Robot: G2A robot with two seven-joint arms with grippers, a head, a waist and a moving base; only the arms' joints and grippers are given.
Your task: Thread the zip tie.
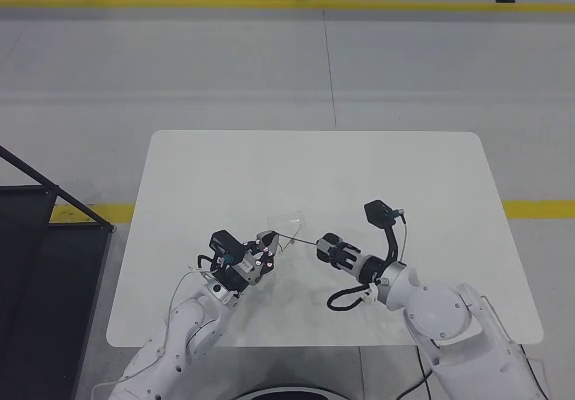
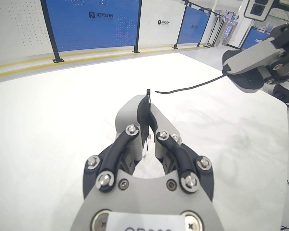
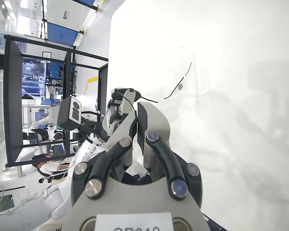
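The zip tie (image 2: 190,88) is held in the air between the two pincers, just on the robot's side of a clear plastic bag (image 3: 175,61) that lies flat on the white bench (image 2: 62,102). The left pincer (image 2: 148,100) is shut tight on the head end of the tie. Its dark pads are pressed together, the small square head stands up just past the fingertips, and a short thin strand is seen hanging down between the pads. The right pincer (image 2: 227,72) is likewise closed, and the strap of the tie is pinched at its fingertips. From there the strap runs out in a shallow curve toward the left pincer, and its free tip is stopped just beside the head. A small gap is seen between tip and head, so the tip is not yet passed through. From above, the left pincer is placed at the near left of the bag and the right pincer at its near right, with the tie stretched between them and both pincers clear of the bench. On the bag a thin black strip (image 3: 185,75) is seen lying flat, with a small brownish speck just beside it.
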